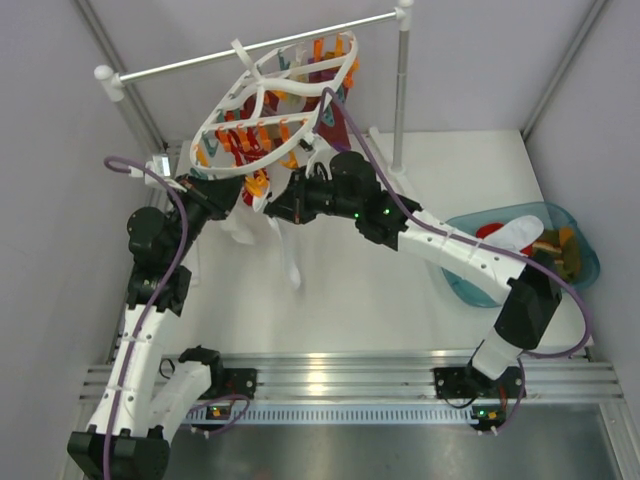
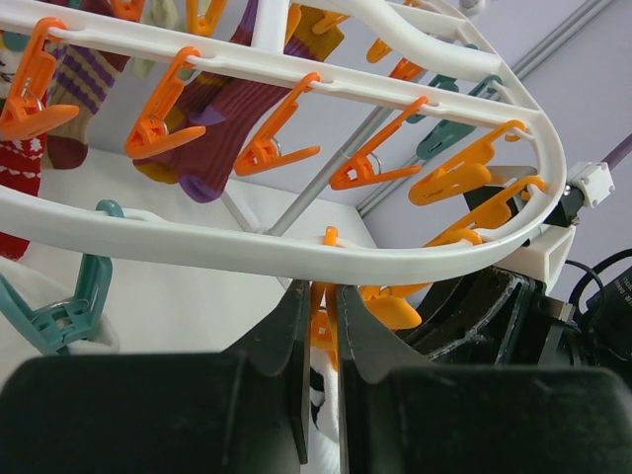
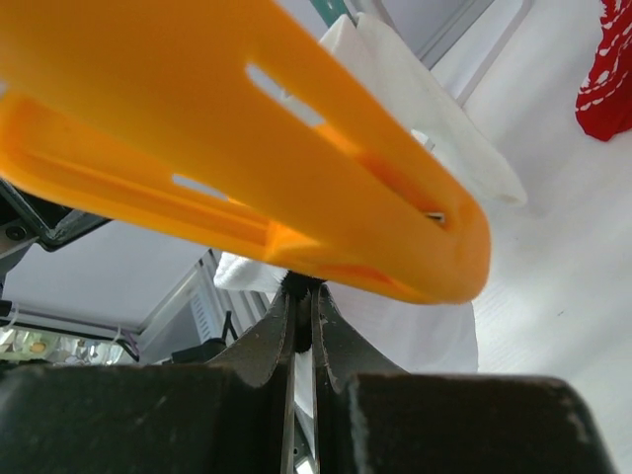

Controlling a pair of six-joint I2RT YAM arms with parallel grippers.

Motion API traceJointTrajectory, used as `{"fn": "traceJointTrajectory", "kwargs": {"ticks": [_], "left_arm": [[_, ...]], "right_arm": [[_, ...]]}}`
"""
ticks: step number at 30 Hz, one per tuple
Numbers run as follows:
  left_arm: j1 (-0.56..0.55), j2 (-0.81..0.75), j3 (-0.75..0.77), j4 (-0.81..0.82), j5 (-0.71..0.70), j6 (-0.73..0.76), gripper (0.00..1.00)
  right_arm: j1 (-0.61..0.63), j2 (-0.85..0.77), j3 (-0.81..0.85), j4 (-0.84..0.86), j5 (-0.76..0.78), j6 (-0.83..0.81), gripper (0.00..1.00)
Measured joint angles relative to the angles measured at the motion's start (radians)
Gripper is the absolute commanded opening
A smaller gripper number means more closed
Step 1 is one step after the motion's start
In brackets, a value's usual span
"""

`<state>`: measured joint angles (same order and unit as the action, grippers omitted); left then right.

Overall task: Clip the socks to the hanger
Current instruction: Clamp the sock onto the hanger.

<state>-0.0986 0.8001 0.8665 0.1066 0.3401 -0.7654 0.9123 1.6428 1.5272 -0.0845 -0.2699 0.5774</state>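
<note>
The white oval hanger (image 1: 262, 100) hangs tilted from the rod, with orange and teal clips under it. Several socks (image 2: 212, 123) hang clipped on its far bars. My left gripper (image 1: 240, 192) is shut on an orange clip (image 2: 326, 321) just under the hanger's near rim (image 2: 247, 252). My right gripper (image 1: 270, 208) is shut on the black-striped top edge of a white sock (image 1: 287, 250), right beside that clip. In the right wrist view the orange clip (image 3: 296, 148) fills the frame just above the right gripper (image 3: 301, 296), and the white sock (image 3: 425, 326) lies behind it.
A translucent blue basin (image 1: 585, 250) with more socks stands at the right. The rail stand's rod (image 1: 250, 48) and post (image 1: 400, 100) are behind the hanger. A red sock (image 3: 607, 89) hangs at the right edge of the right wrist view.
</note>
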Motion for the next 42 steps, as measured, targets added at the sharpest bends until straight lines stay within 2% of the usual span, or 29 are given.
{"fn": "traceJointTrajectory", "kwargs": {"ticks": [10, 13, 14, 18, 31, 36, 38, 39, 42], "left_arm": [[0.0, 0.0, -0.007, 0.007, -0.002, -0.014, 0.0], [0.001, 0.0, -0.007, 0.006, -0.002, -0.018, 0.12], [0.001, 0.0, -0.007, 0.006, -0.002, -0.018, 0.2], [0.001, 0.0, -0.007, 0.002, -0.01, -0.021, 0.35], [-0.002, -0.011, -0.006, -0.059, -0.021, -0.024, 0.6], [-0.002, -0.035, -0.006, -0.086, -0.031, -0.024, 0.6], [-0.002, -0.045, -0.007, -0.098, -0.039, -0.021, 0.6], [-0.002, -0.05, -0.006, -0.106, -0.043, -0.02, 0.6], [-0.002, -0.063, -0.006, -0.135, -0.048, -0.016, 0.6]], "right_arm": [[0.0, 0.021, 0.001, 0.063, 0.0, 0.019, 0.0], [0.0, 0.021, 0.001, 0.069, -0.001, 0.024, 0.0], [0.0, 0.021, 0.001, 0.071, -0.002, 0.026, 0.0], [0.0, 0.021, 0.001, 0.078, -0.007, 0.029, 0.0], [0.0, 0.021, -0.014, 0.126, -0.018, 0.029, 0.01], [0.0, 0.021, -0.031, 0.155, -0.024, 0.027, 0.27], [0.0, 0.017, -0.043, 0.161, -0.026, 0.024, 0.3], [0.0, 0.013, -0.052, 0.158, -0.028, 0.021, 0.36], [0.0, 0.001, -0.083, 0.158, -0.03, 0.009, 0.4]]}}
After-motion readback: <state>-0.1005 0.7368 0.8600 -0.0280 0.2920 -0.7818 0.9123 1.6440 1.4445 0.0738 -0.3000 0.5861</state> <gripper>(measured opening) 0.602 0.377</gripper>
